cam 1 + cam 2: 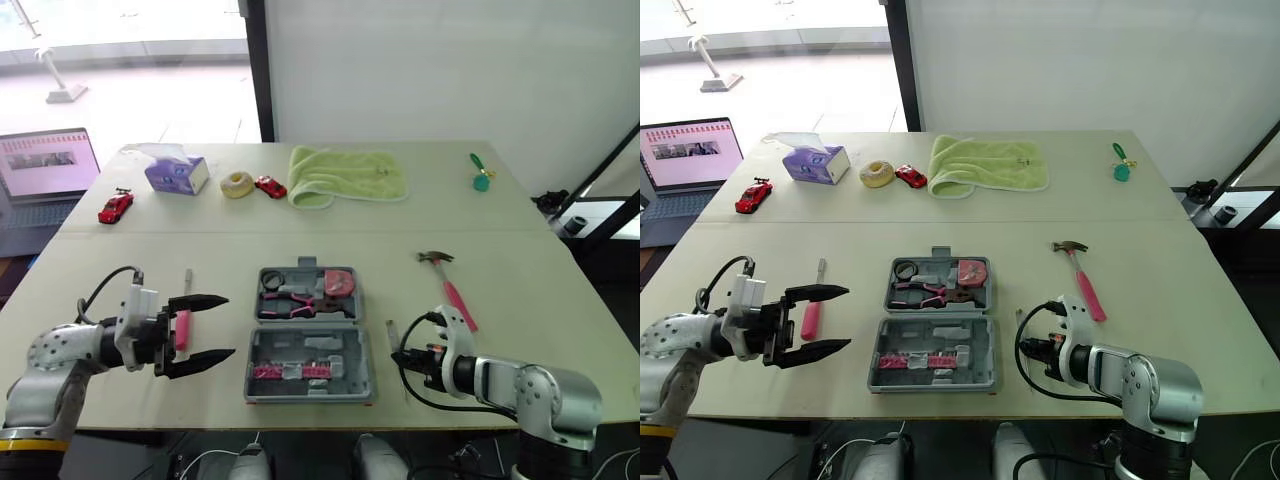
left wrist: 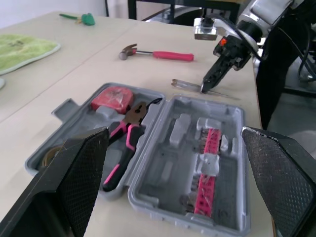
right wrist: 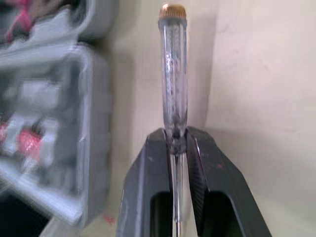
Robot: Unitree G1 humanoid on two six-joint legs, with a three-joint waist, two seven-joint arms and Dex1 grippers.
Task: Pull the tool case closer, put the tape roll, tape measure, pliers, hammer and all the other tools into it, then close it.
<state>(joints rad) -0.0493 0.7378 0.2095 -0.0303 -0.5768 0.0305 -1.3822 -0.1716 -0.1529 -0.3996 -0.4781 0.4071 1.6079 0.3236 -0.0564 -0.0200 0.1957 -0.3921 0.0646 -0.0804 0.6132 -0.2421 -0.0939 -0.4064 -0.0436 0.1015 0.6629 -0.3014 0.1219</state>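
One table (image 1: 540, 290); at the middle of its near edge, one tool case (image 1: 308, 335), lying open and close in, so the pull looks done. Holds three of the named tools in its far half: one pair of pliers (image 1: 290, 300), one red tape measure (image 1: 338, 282), and one dark tape roll (image 1: 271, 283) in the far left pocket. Carries a row of pink bits (image 1: 290, 371) in the near half, too small to count.

Left outside, by size: one hammer (image 1: 450, 285) toward the right edge, well apart from the case; one pink-handled screwdriver (image 1: 810, 320) toward the left edge; one clear-handled screwdriver (image 3: 174, 74) just beside the case's right side.

Right gripper (image 3: 175, 136) clamped on the clear screwdriver's shaft, low at the table; cannot tell whether lifted or resting. Left gripper (image 1: 849, 318) spread wide, holding nothing, just beside the pink screwdriver and pointing toward the case.

Judged about halfway: three tools in, three to go, and the lid not yet shut.

Along the far edge, not for the case as far as can be told: one green towel (image 1: 345, 175), one tissue box (image 1: 177, 174), two red toy cars (image 1: 115, 207), one cream ring (image 1: 237, 184), and one small green object (image 1: 481, 178) near the far right corner. Beyond the left edge, one laptop (image 1: 45, 170).
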